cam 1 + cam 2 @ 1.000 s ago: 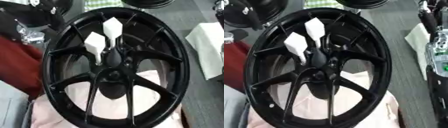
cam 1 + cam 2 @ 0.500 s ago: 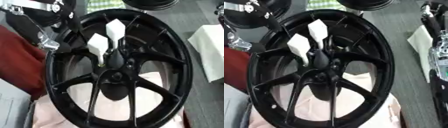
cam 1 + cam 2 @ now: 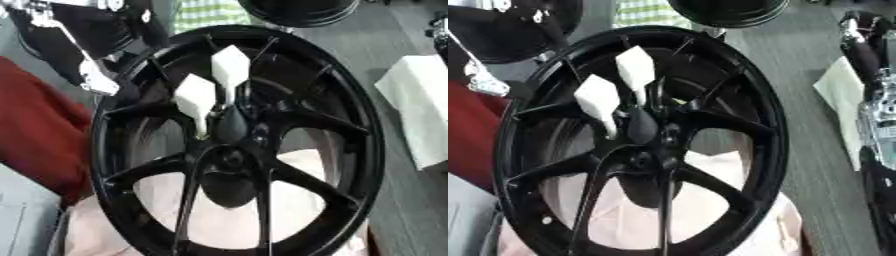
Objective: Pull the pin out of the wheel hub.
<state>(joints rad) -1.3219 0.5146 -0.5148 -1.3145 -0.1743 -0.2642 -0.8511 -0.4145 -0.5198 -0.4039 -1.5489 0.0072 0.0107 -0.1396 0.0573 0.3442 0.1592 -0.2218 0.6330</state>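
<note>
Up-left of the wheel hub, your left hand (fingers can't tell) is nearer the two white pins standing upright at hub centre; reach down-right.

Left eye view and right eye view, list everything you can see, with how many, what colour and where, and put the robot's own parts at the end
wheel: one, black, spoked, fills the middle of both views.
pins: two, white, standing in the hub just above the wheel's centre, the second lower and to the left.
pink cloth: one, under the wheel's lower half, seen between the spokes.
red cloth: one, at the left edge.
white sheet: one, on the grey surface at the right.
other wheels: two, black, partly in view, one at the top and one at the upper left behind the left arm.
green striped thing: one, at the top, behind the wheel's rim.
left arm: black and silver, upper left corner; its hand cannot be made out.
right arm: black and silver, along the right edge of the right eye view; its hand is not seen.
</note>
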